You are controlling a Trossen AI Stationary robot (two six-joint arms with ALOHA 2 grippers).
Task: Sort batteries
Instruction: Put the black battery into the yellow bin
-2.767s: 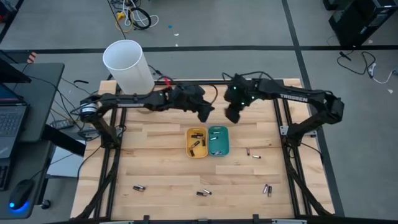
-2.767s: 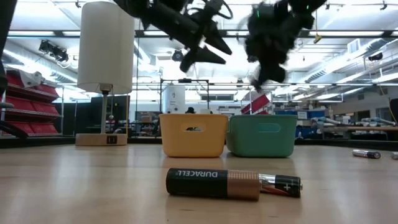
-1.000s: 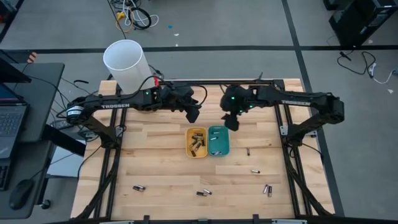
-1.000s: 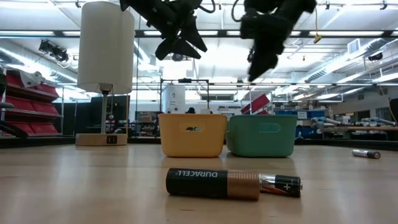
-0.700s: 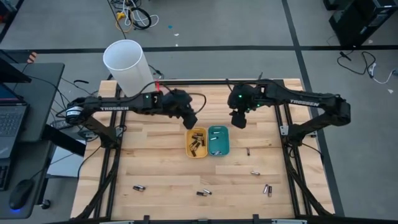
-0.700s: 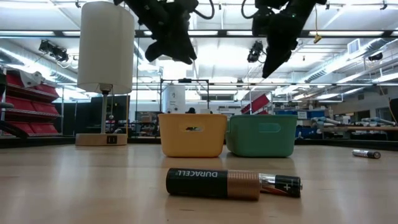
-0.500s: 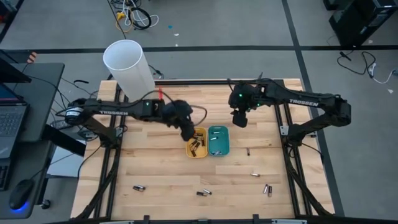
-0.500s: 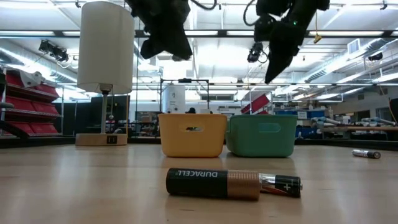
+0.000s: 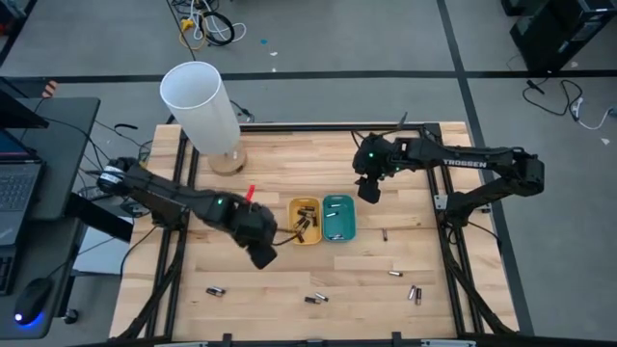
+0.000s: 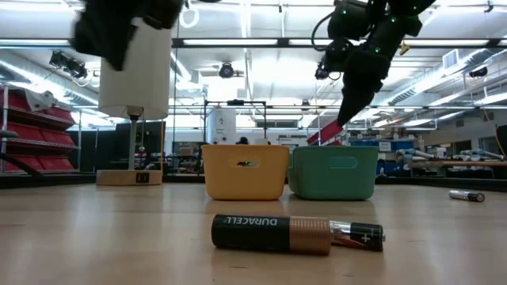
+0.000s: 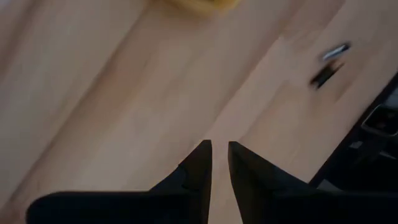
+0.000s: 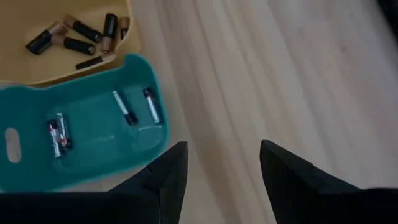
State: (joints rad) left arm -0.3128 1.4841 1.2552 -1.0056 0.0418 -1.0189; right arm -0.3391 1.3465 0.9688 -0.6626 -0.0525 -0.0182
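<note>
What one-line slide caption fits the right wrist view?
Right gripper open above bare wood beside the teal tray of slim batteries, yellow tray behind.

High view: you look straight down on the whole table (image 9: 366, 280), floor around it, both arms in frame, trays dead centre. Low view: you sit at table-top height, facing level across into the room, very close to two batteries (image 10: 295, 233) at lower centre; yellow tray (image 10: 245, 170) and teal tray (image 10: 333, 172) behind them, shared with the high view. Left wrist view: close above bare wood, a yellow tray corner at the top edge. Right wrist view: you look down on both trays at upper left, nearer than the overhead.
</note>
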